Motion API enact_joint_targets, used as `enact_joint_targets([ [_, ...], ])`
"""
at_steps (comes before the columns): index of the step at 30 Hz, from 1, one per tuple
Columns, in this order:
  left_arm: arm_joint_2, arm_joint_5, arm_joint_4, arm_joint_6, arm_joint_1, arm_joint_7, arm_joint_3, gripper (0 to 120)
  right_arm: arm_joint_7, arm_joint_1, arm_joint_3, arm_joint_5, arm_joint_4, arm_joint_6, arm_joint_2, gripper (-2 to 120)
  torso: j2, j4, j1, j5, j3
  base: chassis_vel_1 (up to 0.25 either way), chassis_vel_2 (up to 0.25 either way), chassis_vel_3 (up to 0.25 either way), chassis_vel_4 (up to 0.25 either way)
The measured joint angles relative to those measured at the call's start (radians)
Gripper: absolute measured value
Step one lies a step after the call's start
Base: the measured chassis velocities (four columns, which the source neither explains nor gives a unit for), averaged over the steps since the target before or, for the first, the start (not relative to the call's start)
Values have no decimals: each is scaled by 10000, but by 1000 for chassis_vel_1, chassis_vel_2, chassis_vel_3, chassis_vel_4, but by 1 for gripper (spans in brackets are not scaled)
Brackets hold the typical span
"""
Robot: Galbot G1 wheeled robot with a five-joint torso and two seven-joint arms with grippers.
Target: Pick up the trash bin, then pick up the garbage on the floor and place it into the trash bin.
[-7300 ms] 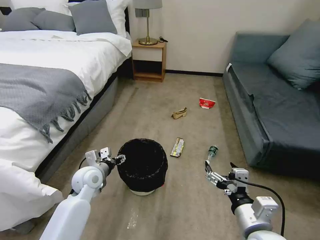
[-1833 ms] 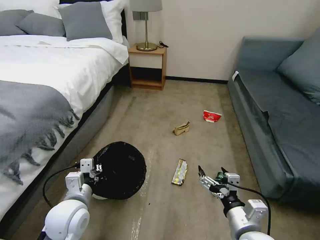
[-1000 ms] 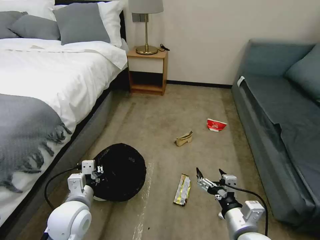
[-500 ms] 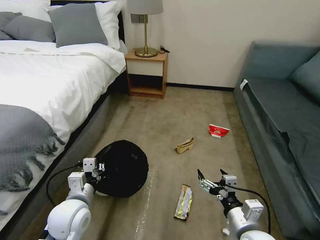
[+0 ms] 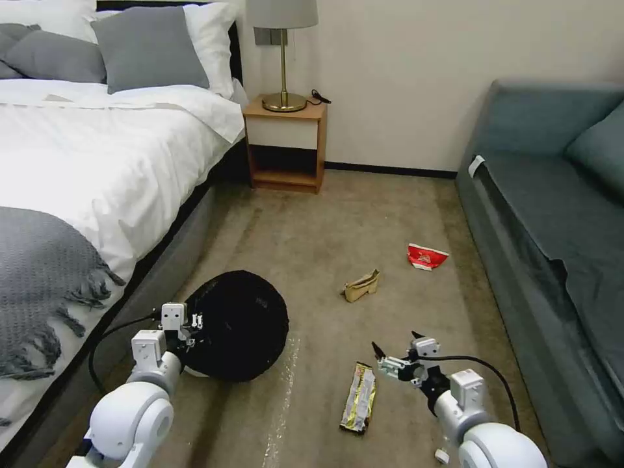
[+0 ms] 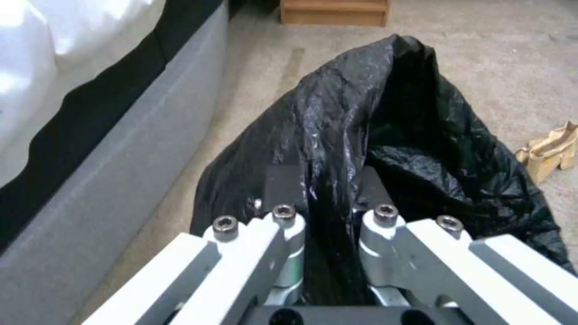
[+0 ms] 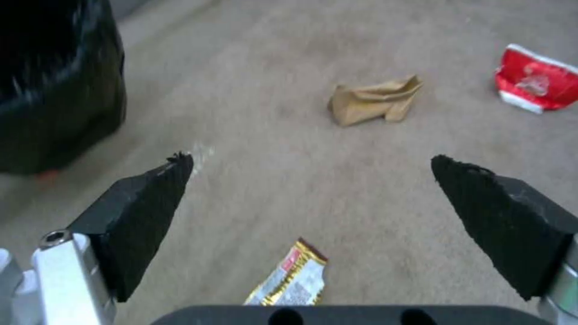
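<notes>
The left gripper [image 6: 328, 189] has its fingers [image 6: 283, 187] clamped on the bag-lined rim of the trash bin [image 5: 240, 325], held tilted beside the bed [image 5: 78, 169]. The right gripper [image 5: 396, 351] hovers with fingers spread wide and empty well above the floor, to the right of the foil wrapper [image 5: 359, 398] on the floor [image 5: 325, 221]. Judged step: first garbage pickup, which calls for lowering onto the wrapper; the tan carton [image 5: 362, 286] and red packet [image 5: 426, 257] lie farther off.

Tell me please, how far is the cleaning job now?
Done: the left end effector is shut on the trash bin rim. In hand: the right end effector hangs open well above the floor, to the right of the foil wrapper. Left: the wrapper, tan carton and red packet all lie on the floor.
</notes>
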Motion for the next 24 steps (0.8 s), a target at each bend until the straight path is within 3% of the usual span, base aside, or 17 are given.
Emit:
enact_joint_targets([
  [10, 357, -184, 4, -109, -45, 199, -243, 7, -253, 1736, -1355, -40, -2680, -309, -387, 100, -1, 2, 0, 2, 0, 0, 0, 0, 0],
  [24, 556, -345, -149, -96, 78, 198, -656, 7, -395, 3555, -2304, -511, -5760, -87, 72, 100, -1, 2, 0, 1, 1, 0, 0, 0, 0],
])
